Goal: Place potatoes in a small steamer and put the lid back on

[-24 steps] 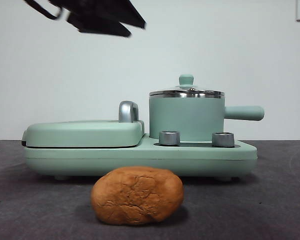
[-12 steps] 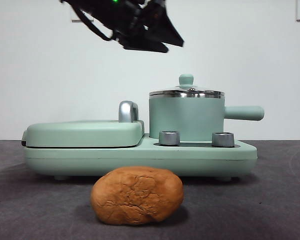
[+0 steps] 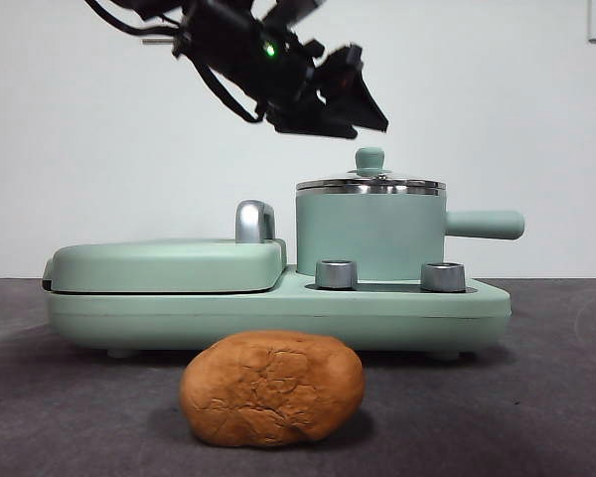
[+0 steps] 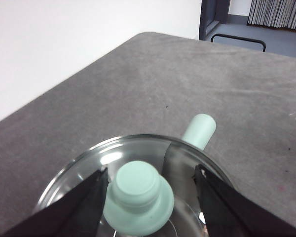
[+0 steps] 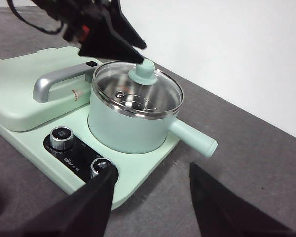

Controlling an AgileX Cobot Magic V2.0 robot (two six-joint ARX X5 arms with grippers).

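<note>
The potato [image 3: 272, 388], an orange-brown crusty lump, lies on the table in front of the cooker. The small steamer [image 3: 372, 236] [image 5: 129, 123] stands on the cooker's right side, its side handle [image 3: 485, 225] [image 4: 199, 130] pointing right. The glass lid [image 3: 371, 183] [image 4: 138, 173] [image 5: 137, 90] rests on it. My left gripper [image 3: 363, 112] [image 4: 150, 181] [image 5: 119, 47] hovers open just above the lid, one jaw on each side of the mint-green knob [image 4: 138, 195] [image 3: 370, 158]. My right gripper [image 5: 150, 197] hangs open above the table, off to the cooker's knob side, with nothing between its jaws.
The mint-green cooker base [image 3: 278, 308] carries a flat griddle cover [image 3: 164, 263] with a steel handle [image 3: 254, 221] on its left, and two steel dials [image 3: 337, 274] [image 3: 443, 277] in front of the steamer. Grey table surface [image 3: 536, 397] surrounds it.
The left arm has come down and rightward from the upper left, ending just above the lid's knob. Potato, steamer and lid have not moved.
</note>
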